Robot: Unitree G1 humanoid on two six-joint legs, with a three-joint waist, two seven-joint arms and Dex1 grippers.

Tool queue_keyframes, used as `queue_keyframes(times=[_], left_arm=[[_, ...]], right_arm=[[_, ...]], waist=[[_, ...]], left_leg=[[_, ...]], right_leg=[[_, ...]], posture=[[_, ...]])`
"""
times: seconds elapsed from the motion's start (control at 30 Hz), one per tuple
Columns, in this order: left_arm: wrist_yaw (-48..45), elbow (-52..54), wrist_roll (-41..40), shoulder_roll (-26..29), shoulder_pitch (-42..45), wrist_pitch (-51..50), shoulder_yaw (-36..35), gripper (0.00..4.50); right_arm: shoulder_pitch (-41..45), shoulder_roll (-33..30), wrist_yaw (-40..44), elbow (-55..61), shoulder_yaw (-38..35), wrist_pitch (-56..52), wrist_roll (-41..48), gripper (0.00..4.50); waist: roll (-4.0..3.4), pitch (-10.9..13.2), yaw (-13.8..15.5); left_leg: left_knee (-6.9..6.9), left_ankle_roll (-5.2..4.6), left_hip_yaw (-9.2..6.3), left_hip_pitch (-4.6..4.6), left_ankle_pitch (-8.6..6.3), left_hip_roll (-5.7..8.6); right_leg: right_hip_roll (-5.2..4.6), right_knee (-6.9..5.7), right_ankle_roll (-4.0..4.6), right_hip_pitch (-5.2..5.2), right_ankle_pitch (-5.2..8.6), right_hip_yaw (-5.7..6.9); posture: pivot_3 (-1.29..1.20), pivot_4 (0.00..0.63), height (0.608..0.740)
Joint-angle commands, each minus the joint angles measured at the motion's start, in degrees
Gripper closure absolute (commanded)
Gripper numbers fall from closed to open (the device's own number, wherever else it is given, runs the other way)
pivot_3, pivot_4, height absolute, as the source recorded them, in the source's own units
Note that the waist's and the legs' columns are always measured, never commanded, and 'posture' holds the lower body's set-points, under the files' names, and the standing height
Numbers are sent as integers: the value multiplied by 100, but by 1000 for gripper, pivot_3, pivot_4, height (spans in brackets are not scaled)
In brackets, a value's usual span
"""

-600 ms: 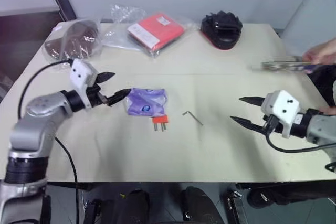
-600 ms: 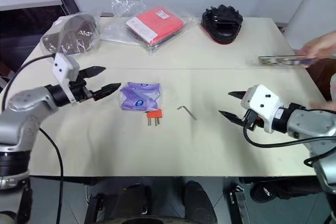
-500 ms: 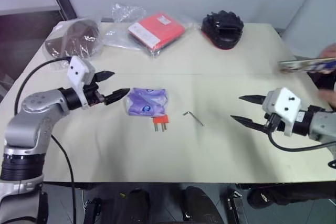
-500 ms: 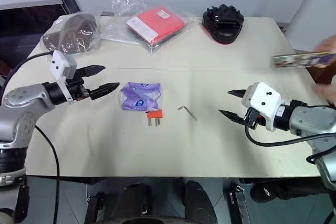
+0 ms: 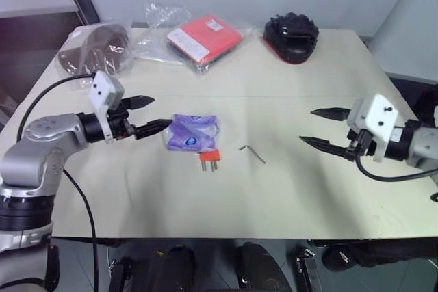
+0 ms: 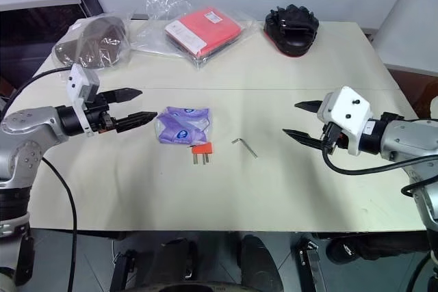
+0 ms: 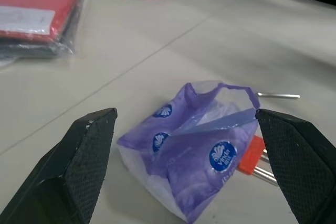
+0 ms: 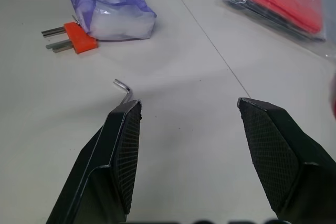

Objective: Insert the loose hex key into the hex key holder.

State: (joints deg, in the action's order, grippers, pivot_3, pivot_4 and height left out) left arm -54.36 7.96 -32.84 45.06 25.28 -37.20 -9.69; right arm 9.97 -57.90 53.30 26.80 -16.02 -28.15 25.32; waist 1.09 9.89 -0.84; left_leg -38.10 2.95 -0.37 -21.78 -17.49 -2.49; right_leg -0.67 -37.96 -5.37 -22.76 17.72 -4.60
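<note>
the loose hex key (image 5: 252, 154) lies flat on the table (image 5: 308, 73); thin, stiff, likely slippery; best pinched at its long leg; both hands, left (image 5: 149, 115) and right (image 5: 317, 128), gape empty.

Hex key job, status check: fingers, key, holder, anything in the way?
Both grippers open, empty: left gripper, right gripper. Loose hex key flat on table, untouched. Hex key holder against purple tissue pack, which crowds it.
</note>
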Motion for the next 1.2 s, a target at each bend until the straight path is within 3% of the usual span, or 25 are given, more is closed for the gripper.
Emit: queue_keyframes(times=[0.03, 0.63, 1.2], left_arm=[[-62, 224, -48, 122, 12, -14, -36, 73], [-263, 9, 317, 214, -13, 342, 284, 73], [-763, -3025, 1450, -951, 864, 1489, 1387, 73]], right_arm=[[111, -37, 24, 76, -88, 4, 77, 1451], [31, 8, -7, 126, -74, -4, 61, 1451], [-294, 116, -375, 613, -258, -253, 134, 1451]], waist=[[0, 0, 0], [0, 0, 2], [-1, -1, 18]], left_leg=[[0, 0, 0, 0, 0, 0], [-2, 0, 1, 1, 0, 0], [-12, 0, -4, -16, 0, 2]], right_leg=[[0, 0, 0, 0, 0, 0], [0, -4, 0, 0, 0, 0], [1, -11, -1, -9, -1, 7]], posture=[[0, 150, 740], [0, 150, 740], [0, 150, 740]])
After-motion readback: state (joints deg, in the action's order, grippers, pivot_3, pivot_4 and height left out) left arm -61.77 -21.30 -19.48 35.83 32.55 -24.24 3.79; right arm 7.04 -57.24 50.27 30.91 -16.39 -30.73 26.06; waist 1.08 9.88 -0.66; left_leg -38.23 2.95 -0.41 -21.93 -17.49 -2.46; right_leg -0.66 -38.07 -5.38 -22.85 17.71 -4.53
